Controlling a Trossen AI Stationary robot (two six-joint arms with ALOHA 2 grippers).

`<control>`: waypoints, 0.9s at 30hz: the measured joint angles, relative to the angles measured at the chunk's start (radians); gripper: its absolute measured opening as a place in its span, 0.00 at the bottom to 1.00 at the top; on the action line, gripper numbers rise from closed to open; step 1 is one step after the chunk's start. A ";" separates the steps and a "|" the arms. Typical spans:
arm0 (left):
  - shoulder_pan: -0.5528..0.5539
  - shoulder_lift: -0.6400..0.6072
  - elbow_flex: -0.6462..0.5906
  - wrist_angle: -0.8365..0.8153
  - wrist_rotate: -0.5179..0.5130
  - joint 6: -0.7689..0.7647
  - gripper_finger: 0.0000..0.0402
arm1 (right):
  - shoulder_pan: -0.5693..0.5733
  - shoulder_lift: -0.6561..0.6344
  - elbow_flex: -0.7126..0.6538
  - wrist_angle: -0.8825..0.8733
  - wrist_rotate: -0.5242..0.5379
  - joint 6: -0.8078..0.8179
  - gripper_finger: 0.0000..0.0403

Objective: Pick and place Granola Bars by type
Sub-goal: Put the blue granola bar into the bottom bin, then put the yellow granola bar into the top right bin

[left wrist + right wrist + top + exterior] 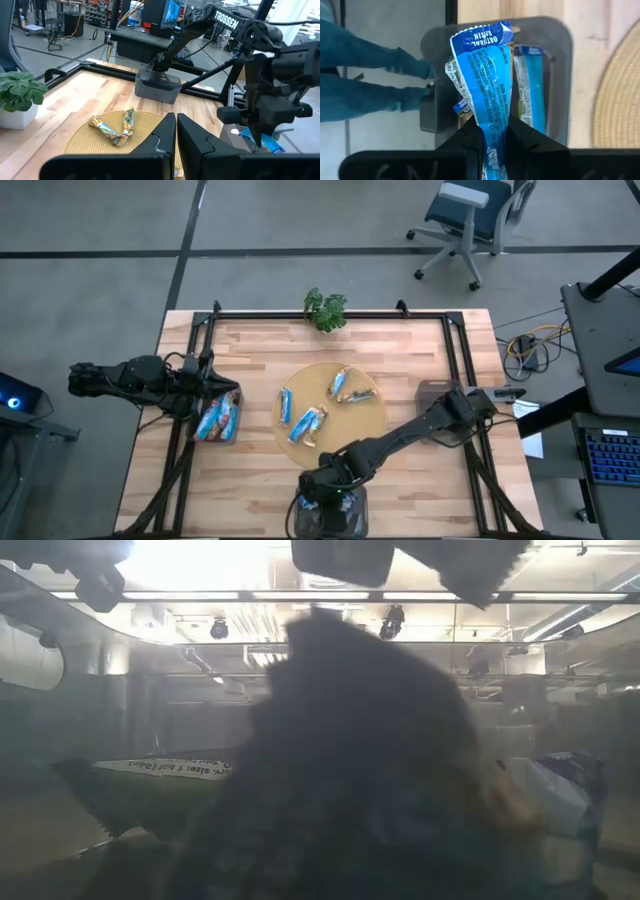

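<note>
While I am watching from above, the small grey rectangular bin [331, 515] at the near edge of the pale wooden counter [410, 480] is sitting under the right gripper [495, 131], which is pinching a bright blue foil-wrapped granola bar [487, 82] by its end, its jaws narrowed onto the wrapper. That bar is hanging right over the bin's opening, and I am seeing at least two more blue bars [530, 85] lying inside. A second grey bin [219, 418] at the counter's left side is holding several blue bars, and the left gripper [176, 131] is hovering just beside it with its fingers pressed together, carrying nothing. Between the bins, the round woven straw mat [372, 423] is bearing five loose bars [307, 423], some blue, some with gold and brown markings. A small green potted plant [325, 309] is standing at the far edge. Black frame rails [455, 350] are running along the counter's sides. At counter height the view is partly blocked by a dark shape.
</note>
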State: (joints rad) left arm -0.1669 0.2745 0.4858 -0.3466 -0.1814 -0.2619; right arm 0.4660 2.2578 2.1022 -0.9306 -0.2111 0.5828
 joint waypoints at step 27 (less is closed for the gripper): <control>0.000 0.000 0.000 0.001 0.000 0.000 0.00 | 0.003 0.000 -0.051 0.082 -0.103 0.033 0.43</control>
State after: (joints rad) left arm -0.1669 0.2742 0.4858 -0.3458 -0.1818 -0.2621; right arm 0.4686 2.2581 2.0514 -0.8489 -0.3145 0.6158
